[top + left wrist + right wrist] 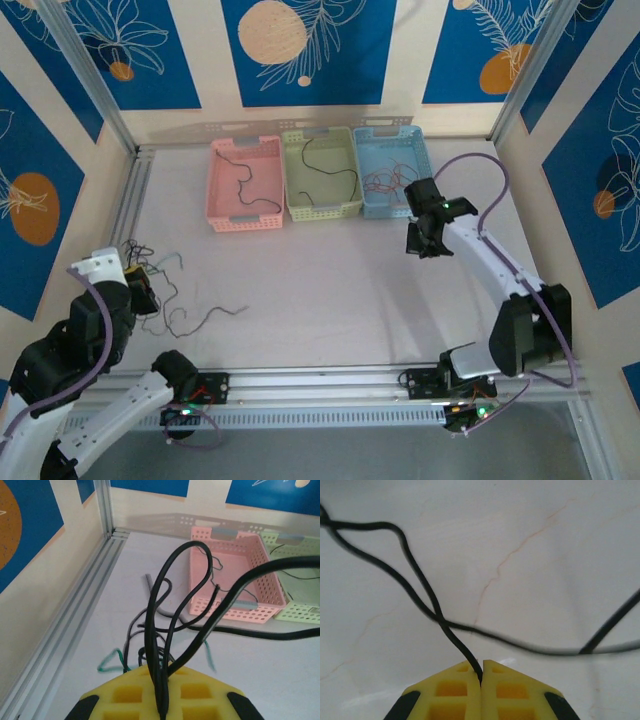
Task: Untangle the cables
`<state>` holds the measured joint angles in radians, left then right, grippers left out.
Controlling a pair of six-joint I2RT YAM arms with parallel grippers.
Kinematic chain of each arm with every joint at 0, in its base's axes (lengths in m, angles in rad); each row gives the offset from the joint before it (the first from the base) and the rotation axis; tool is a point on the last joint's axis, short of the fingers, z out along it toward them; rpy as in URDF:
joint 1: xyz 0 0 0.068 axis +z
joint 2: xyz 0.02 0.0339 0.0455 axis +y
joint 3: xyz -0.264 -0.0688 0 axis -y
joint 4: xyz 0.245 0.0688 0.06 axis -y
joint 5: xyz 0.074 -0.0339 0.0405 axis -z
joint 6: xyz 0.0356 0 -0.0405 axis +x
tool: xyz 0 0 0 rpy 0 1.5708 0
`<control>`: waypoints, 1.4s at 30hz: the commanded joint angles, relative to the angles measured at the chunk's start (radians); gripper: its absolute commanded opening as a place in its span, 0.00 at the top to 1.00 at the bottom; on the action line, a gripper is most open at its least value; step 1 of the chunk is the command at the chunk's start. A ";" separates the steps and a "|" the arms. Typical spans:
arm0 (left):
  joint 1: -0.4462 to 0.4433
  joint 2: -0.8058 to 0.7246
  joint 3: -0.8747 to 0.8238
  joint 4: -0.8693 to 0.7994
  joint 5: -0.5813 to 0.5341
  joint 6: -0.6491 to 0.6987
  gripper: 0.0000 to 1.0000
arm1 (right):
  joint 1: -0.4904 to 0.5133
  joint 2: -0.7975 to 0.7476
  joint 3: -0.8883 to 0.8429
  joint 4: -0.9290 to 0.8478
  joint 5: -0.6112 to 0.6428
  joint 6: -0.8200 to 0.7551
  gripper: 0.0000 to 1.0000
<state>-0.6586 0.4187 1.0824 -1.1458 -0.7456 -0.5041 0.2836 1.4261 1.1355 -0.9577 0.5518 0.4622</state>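
The left jaws stood clamped on black cables [159,690] looping ahead (a blurred greenish strand [111,661] seemingly lay beyond), the right jaws closed tight on one black cable [464,655].

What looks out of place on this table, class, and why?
The cable tangle gripped by the left hand: black and greenish strands knotted, trailing loose over the table, while other cables lie in the baskets.

The table [330,300] is viewed from above and behind. The left wrist view is aimed forward, the right downward, close. The pink basket [245,222] [235,611] is shared.
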 commanded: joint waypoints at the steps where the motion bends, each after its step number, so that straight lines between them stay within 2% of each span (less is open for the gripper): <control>1: 0.006 -0.013 -0.030 0.022 0.013 0.033 1.00 | -0.005 -0.027 0.012 0.027 -0.120 -0.038 1.00; 4: 0.006 -0.015 -0.040 0.063 0.072 0.067 1.00 | 0.007 -0.106 -0.021 0.186 -0.395 -0.036 1.00; 8: 0.007 -0.001 -0.065 0.092 0.133 0.088 1.00 | 0.013 -0.115 0.030 0.287 -0.605 -0.003 1.00; 12: 0.007 0.017 -0.077 0.110 0.166 0.102 1.00 | 0.012 -0.023 0.144 0.349 -0.840 0.040 1.00; 16: 0.015 0.031 -0.090 0.125 0.200 0.113 1.00 | 0.016 0.093 0.246 0.471 -0.996 0.070 1.00; 22: 0.020 0.047 -0.099 0.133 0.236 0.126 1.00 | 0.067 0.281 0.433 0.493 -0.905 -0.040 1.00; 29: 0.025 0.058 -0.102 0.136 0.245 0.128 1.00 | 0.081 0.577 0.707 0.445 -0.834 -0.049 1.00; 35: 0.027 0.075 -0.105 0.138 0.256 0.131 1.00 | 0.095 0.820 0.974 0.332 -0.750 -0.046 0.95; 36: 0.027 0.076 -0.105 0.139 0.258 0.131 1.00 | 0.097 0.854 1.012 0.318 -0.740 -0.045 0.92; 40: 0.029 0.079 -0.107 0.139 0.259 0.133 1.00 | 0.104 0.965 1.164 0.241 -0.747 -0.055 0.66; 42: 0.029 0.080 -0.107 0.140 0.262 0.134 1.00 | 0.113 0.976 1.204 0.216 -0.732 -0.074 0.60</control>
<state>-0.6415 0.4942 0.9825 -1.0279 -0.4976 -0.3851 0.3786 2.3970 2.2578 -0.6529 -0.1967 0.4164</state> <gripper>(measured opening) 0.079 0.377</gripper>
